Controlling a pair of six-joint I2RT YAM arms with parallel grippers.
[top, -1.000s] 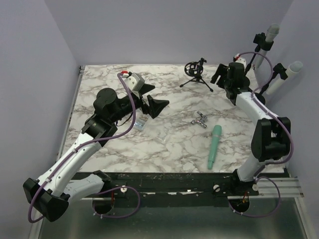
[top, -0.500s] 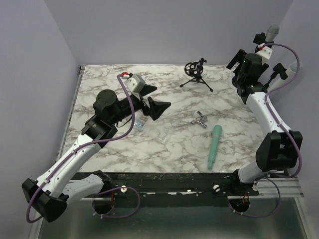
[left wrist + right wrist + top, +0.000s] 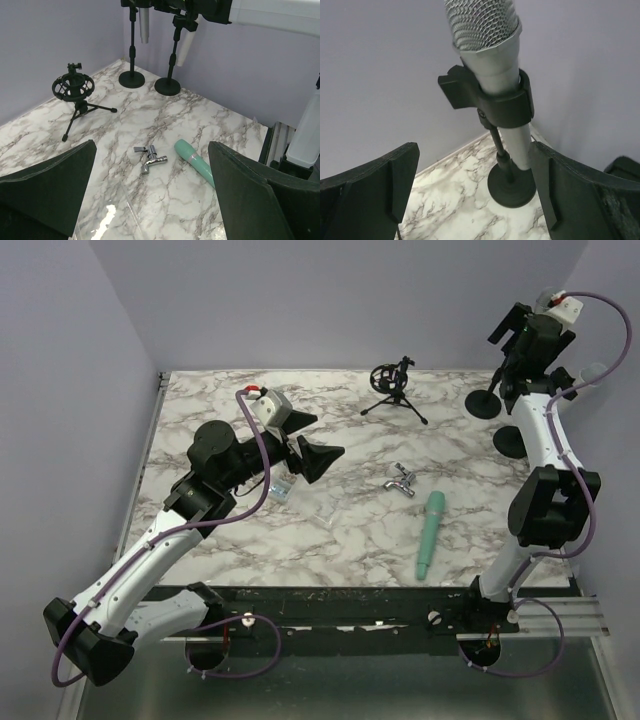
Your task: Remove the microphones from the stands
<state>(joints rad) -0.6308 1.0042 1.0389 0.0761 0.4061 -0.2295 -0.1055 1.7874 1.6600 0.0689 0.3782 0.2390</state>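
overhead rear view, wrist views low — shared stand (image 3: 511, 187)

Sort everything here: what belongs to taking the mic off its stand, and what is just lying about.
For the job: microphone; stand; right gripper, open, facing the microphone.

Lying about: second stand; tripod; tap; teal wand; clear packet; left gripper, open, holding nothing.

Left pincer (image 3: 315, 440) gapes wide, arm bent; right pincer (image 3: 474, 150) gapes, arm stretched upward.
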